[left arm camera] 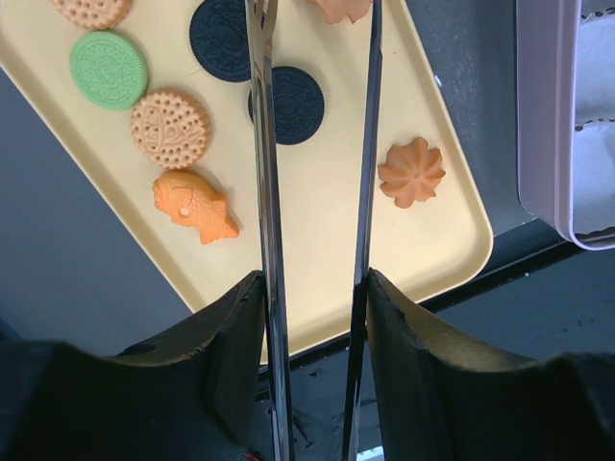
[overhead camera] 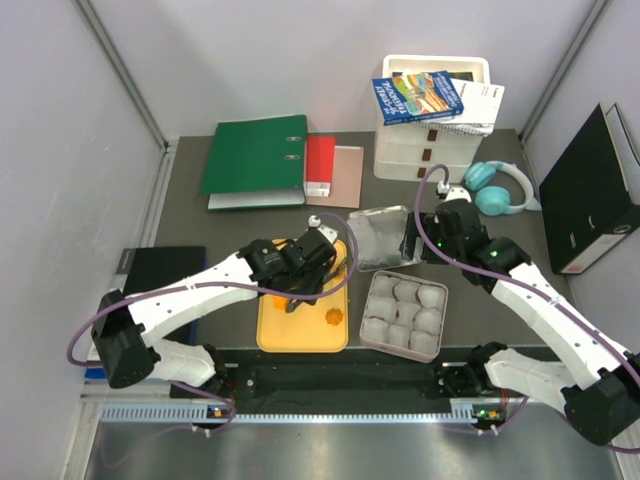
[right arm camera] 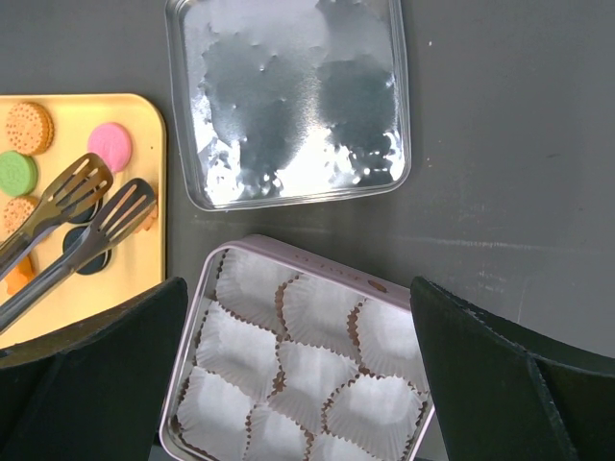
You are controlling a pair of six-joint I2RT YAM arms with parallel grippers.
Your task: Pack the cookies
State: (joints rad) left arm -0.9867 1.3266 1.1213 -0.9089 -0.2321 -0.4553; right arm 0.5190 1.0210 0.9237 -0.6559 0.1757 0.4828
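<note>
The cookies lie on a yellow tray [overhead camera: 275,335]: a green one [left arm camera: 108,69], two black ones [left arm camera: 223,38], two round tan ones [left arm camera: 170,128], an orange fish shape [left arm camera: 195,205], an orange flower [left arm camera: 411,172] and a pink one [right arm camera: 109,147]. My left gripper [left arm camera: 314,288] holds metal tongs [left arm camera: 264,192], whose slotted tips [right arm camera: 91,216] hang slightly apart over the black cookies. My right gripper [right arm camera: 298,288] is open and empty above a pale tin [right arm camera: 192,317] lined with white paper cups, all empty.
The tin's shiny lid [right arm camera: 288,101] lies behind the tin. Further back stand a green binder [overhead camera: 255,155], a white drawer unit [overhead camera: 430,130] with books, and teal headphones [overhead camera: 500,185]. A black binder [overhead camera: 595,195] stands at the right, and a black pad [overhead camera: 160,268] lies at the left.
</note>
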